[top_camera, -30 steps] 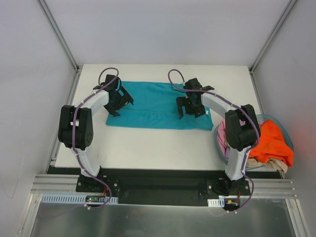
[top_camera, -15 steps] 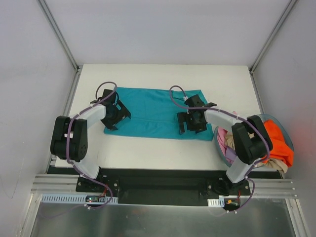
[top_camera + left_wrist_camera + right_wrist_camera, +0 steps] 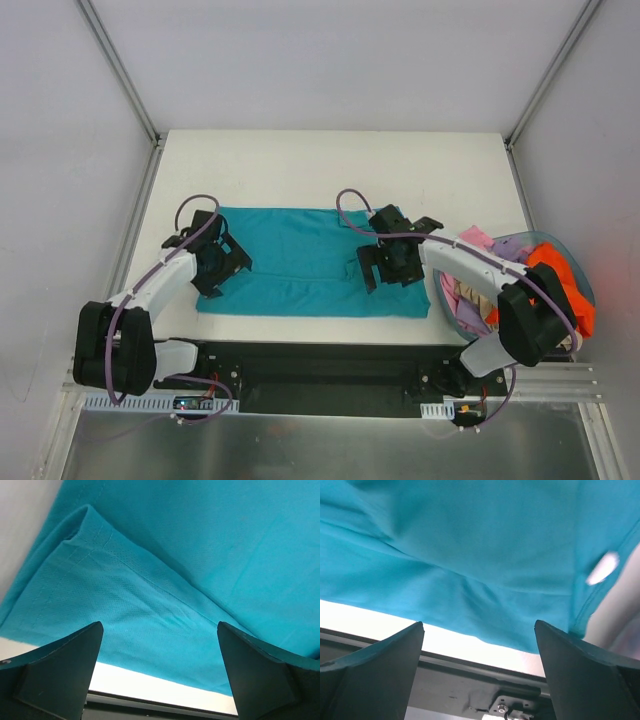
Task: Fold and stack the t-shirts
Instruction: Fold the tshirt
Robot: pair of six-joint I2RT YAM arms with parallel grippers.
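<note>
A teal t-shirt (image 3: 300,262) lies folded into a wide flat rectangle near the table's front edge. My left gripper (image 3: 222,268) is open over its left end, the fingers straddling the cloth (image 3: 175,555). My right gripper (image 3: 386,264) is open over its right part, with the teal cloth (image 3: 470,555) and a small white neck tag (image 3: 602,567) in its view. Neither gripper holds anything that I can see. An orange t-shirt (image 3: 560,285) and tan (image 3: 466,292), pink (image 3: 474,238) and lavender (image 3: 466,318) cloth lie bunched in the basket.
The round blue-grey basket (image 3: 588,290) stands off the table's right front corner, under the right arm's elbow. The white table (image 3: 320,170) reaches back to the walls. The table's front edge and a black rail (image 3: 470,680) lie just past the shirt's near hem.
The teal shirt has slid toward the table's front edge, and both grippers have moved the same way with it. Both arms have pulled back.
</note>
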